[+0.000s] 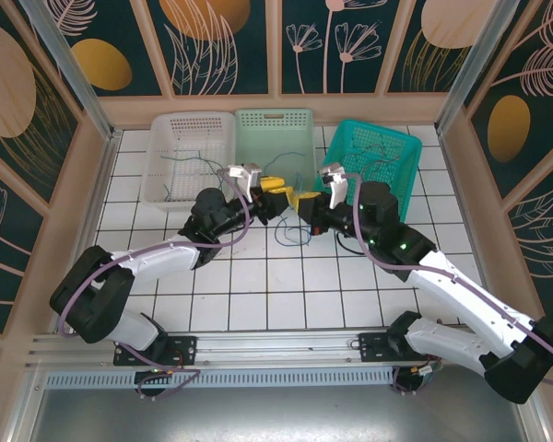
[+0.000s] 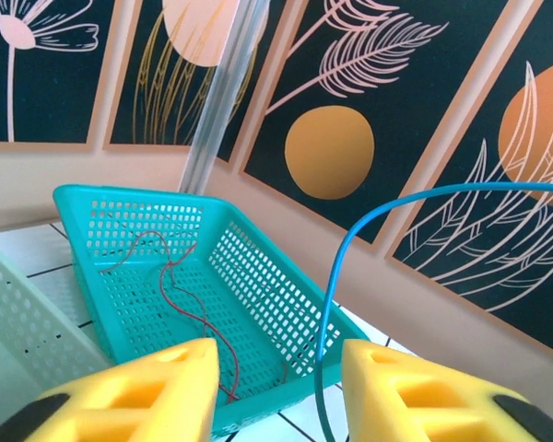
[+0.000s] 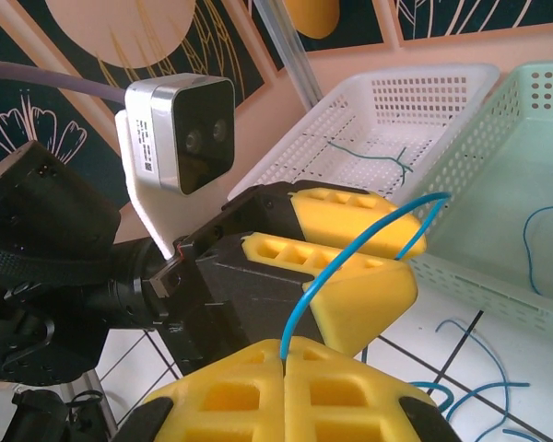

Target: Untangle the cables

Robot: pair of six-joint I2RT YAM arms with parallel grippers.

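one blue cable (image 2: 323, 322) is pinched in the pressed-together fingers (image 3: 230, 396) of the right gripper (image 3: 284, 361) and arcs through the left gripper (image 2: 279, 378), whose fingers (image 2: 415, 387) stand spread either side, not clamping it. judged feather-light, limp and slippery; best taken close beside the existing pinch. beyond, blue loops (image 1: 293, 236) lie on the tiles (image 1: 258, 276); farther back the white basket (image 3: 433, 74) holds a green wire (image 3: 364, 155), the pale green basket (image 3: 544, 87) a blue wire (image 3: 527, 241), the teal basket (image 2: 134, 194) a red wire (image 2: 203, 322).
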